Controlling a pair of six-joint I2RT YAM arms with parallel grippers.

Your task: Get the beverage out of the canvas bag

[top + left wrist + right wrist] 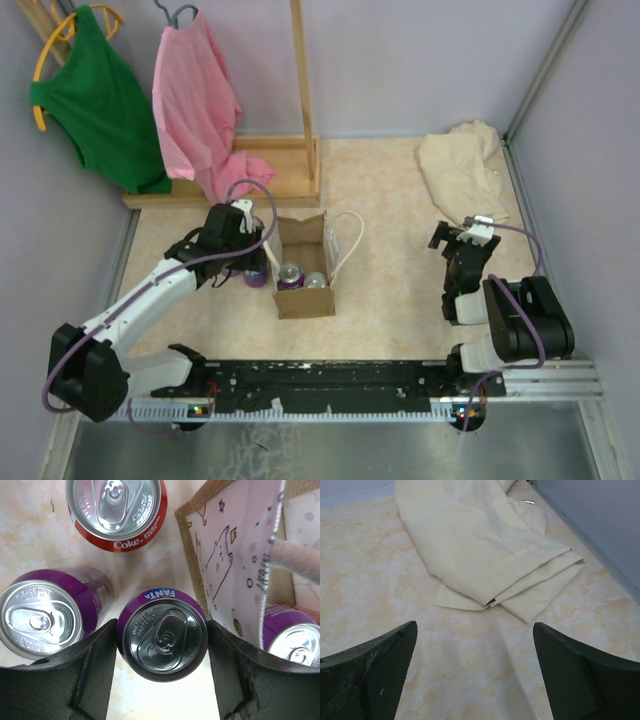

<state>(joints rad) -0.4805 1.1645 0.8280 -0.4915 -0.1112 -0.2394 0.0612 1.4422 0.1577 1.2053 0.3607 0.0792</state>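
Observation:
The brown canvas bag [305, 297] stands open mid-table, its white loop handles [347, 240] one on its left side and one on its right. Two can tops show inside it, one purple [290, 275] and one silvery [316, 281]. In the left wrist view the bag's patterned inner wall [230, 555] is at the right, with a purple can [292, 640] inside. My left gripper [247, 262] is just left of the bag, shut on an upright purple Fanta can [162, 635], one finger on each side. A second purple can [45, 615] and a red Coke can [117, 510] stand beside it on the table. My right gripper [475, 670] is open and empty, far right.
A cream cloth [465, 165] lies at the back right and shows ahead of the right gripper in the right wrist view [485, 540]. A wooden rack [290, 160] with a green shirt [95, 100] and a pink shirt [195, 100] stands at the back left. Walls close both sides.

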